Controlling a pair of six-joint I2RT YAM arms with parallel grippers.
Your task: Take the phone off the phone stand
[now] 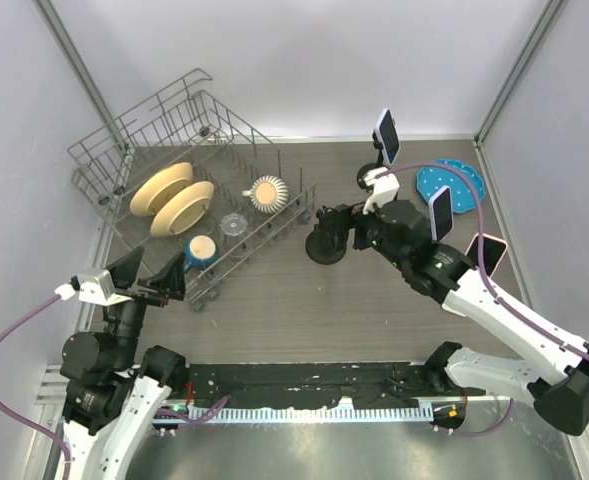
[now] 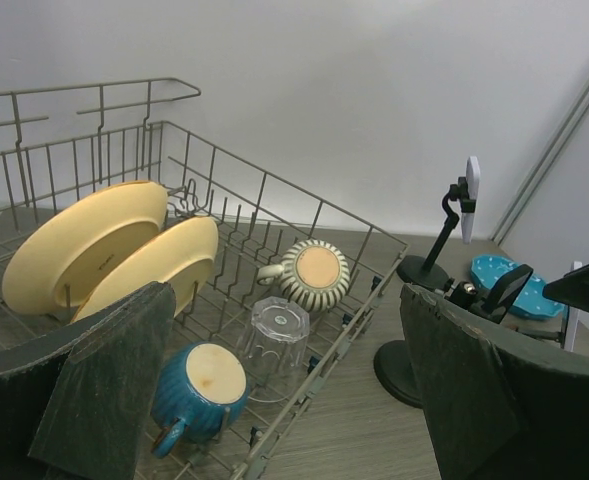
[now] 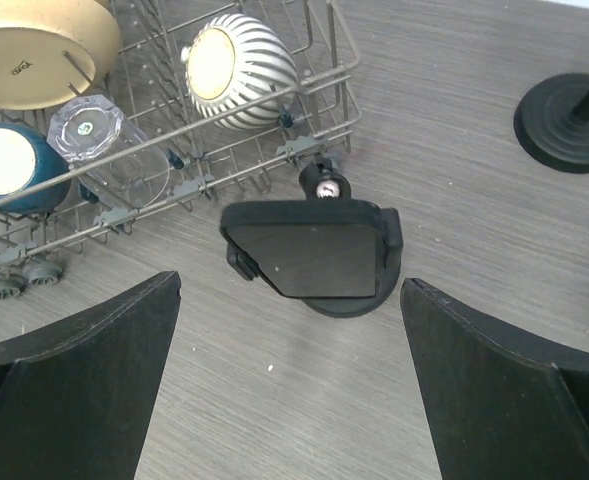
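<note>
An empty black phone stand [image 3: 359,298] with a round base sits on the table beside the dish rack. My right gripper [image 3: 292,285] is open and hovers just above it, with one finger on each side and neither touching. In the top view the right gripper [image 1: 336,226] covers part of the empty holder, and the stand's base [image 1: 323,250] shows. My left gripper [image 1: 150,282] is open and empty at the near left by the rack. It also shows in its own wrist view [image 2: 286,295].
A wire dish rack [image 1: 104,165] at the left holds two cream plates [image 1: 172,198], a striped mug [image 1: 268,192], a glass [image 1: 233,224] and a blue mug [image 1: 201,249]. A second stand with a phone [image 1: 386,135] stands at the back. A blue plate [image 1: 458,183] and two more phones [image 1: 488,254] are at the right.
</note>
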